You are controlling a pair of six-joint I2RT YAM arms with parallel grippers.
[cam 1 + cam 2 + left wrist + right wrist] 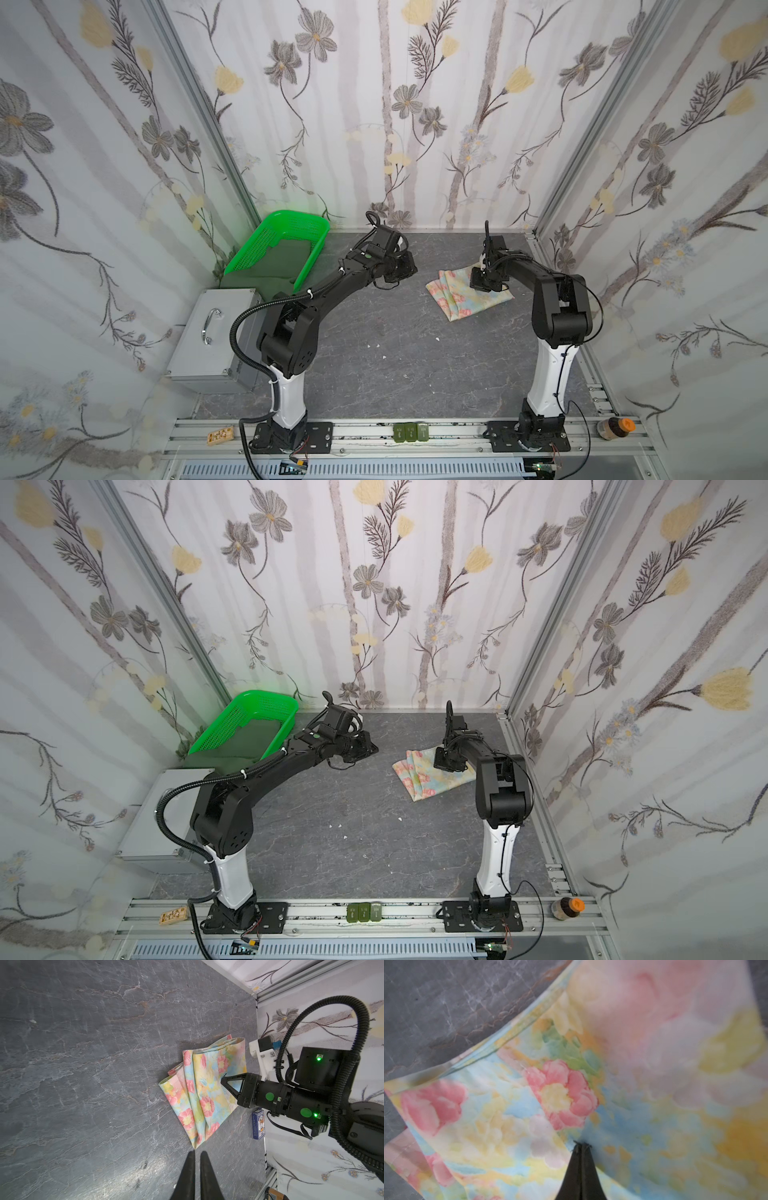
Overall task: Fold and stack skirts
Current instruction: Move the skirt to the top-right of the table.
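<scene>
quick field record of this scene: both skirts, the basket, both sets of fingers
floral skirt: folded, lying on the table, robot's right side
dark green skirt: partly inside the green basket, far left corner, some cloth showing outside it
left fingers: nearly together, empty, over bare table, apart from the floral skirt
right fingers: shut, tips on the floral skirt; whether cloth is pinched is unclear
metal case: beside the left arm, lid closed

Green basket (253, 249) (mesh), grey metal case (195, 357)
</scene>
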